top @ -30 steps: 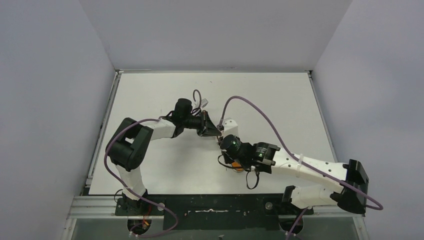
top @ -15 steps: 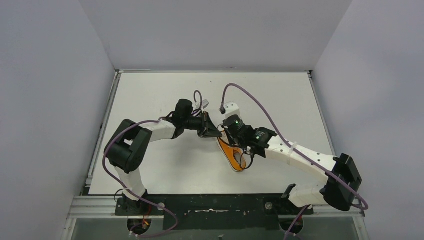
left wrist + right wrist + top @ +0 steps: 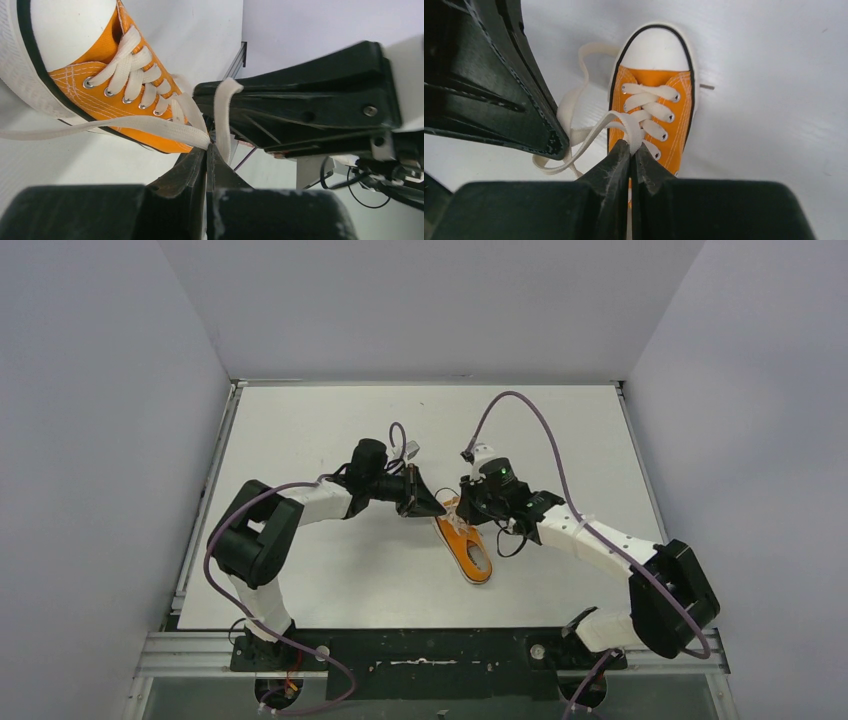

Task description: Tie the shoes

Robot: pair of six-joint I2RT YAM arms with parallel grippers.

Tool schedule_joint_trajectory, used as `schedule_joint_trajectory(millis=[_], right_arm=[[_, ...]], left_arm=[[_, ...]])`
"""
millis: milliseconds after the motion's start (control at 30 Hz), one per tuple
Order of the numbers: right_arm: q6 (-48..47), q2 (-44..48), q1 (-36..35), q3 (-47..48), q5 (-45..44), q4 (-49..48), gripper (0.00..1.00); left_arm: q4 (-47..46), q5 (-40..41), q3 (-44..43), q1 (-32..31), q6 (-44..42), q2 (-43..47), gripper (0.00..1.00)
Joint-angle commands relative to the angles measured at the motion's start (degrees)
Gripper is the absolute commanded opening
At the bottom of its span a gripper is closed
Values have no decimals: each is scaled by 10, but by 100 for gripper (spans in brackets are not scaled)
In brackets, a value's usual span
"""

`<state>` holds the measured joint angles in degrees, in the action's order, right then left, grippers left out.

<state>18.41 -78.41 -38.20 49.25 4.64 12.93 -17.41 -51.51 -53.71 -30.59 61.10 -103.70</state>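
The orange sneaker (image 3: 466, 548) with white toe cap lies on the table between my two grippers, its toe toward them. It also shows in the left wrist view (image 3: 107, 85) and in the right wrist view (image 3: 655, 100). My left gripper (image 3: 432, 506) is shut on a whitish lace (image 3: 150, 126), which runs taut to the left across the shoe's side. My right gripper (image 3: 470, 502) is shut on another lace strand (image 3: 634, 131) just above the eyelets. The two grippers sit close together over the laces.
The white table (image 3: 320, 430) is bounded by grey walls and a metal rail (image 3: 200, 520) along its left edge. A purple cable (image 3: 525, 410) arches above the right arm. A lace loop (image 3: 589, 60) lies on the table beside the toe.
My right arm has shifted a little aside, uncovering the shoe, and its gripper now meets the left one at the laces. The left arm barely moved.
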Motion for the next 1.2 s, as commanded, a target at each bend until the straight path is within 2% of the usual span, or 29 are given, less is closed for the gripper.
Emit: schedule_joint_trajectory(millis=[0,300,500,767,900,967,1100,1167], right_arm=[[72,4,40,-37,187,-118,0],[130,-33,61,-67,261,-192,0],[162,-5,92,-98,286,-210,0],[278,-132,101,-109,377,-408,0],[302,-147,102,-96,381,-413,0],[314,-150,105,-94,385,-415,0],[350,-156,110,-93,404,-422,0],[354,-155,111,-90,416,-402,0]], left_arm=[[-47,-22,-1,5,20,26,0],[-58,-26,1,9,27,26,0],[-61,-31,-4,10,29,23,0],[-69,-40,-5,10,31,14,0],[-38,-36,-13,10,7,14,0],[3,-32,-25,11,-26,15,2],[162,-7,-69,21,-153,29,21],[230,2,-94,27,-204,34,24]])
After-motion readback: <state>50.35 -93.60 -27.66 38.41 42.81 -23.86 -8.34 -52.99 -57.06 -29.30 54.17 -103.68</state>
